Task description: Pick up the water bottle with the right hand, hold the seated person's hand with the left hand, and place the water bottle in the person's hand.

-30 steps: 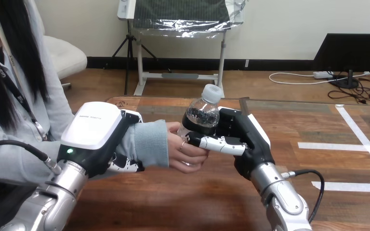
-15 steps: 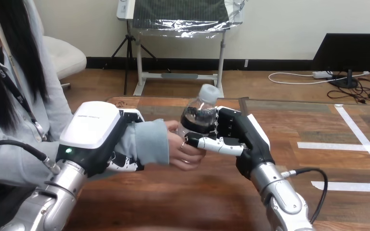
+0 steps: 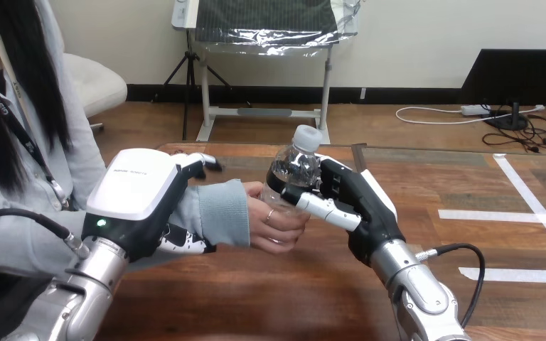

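Water bottle upright in person's hand, right hand thumb shifted higher

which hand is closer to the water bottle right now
Right. The right hand has its thumb and fingers round the water bottle; the left hand is apart from it at the view's left, round the person's forearm.

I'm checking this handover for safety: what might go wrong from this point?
1. The right hand and the person's hand both grip the water bottle. If the right hand lets go before the person's grip is firm, the bottle may tip or drop onto the table.
2. The left hand is opening round the person's forearm, so a tug on the bottle could bump that arm against it.
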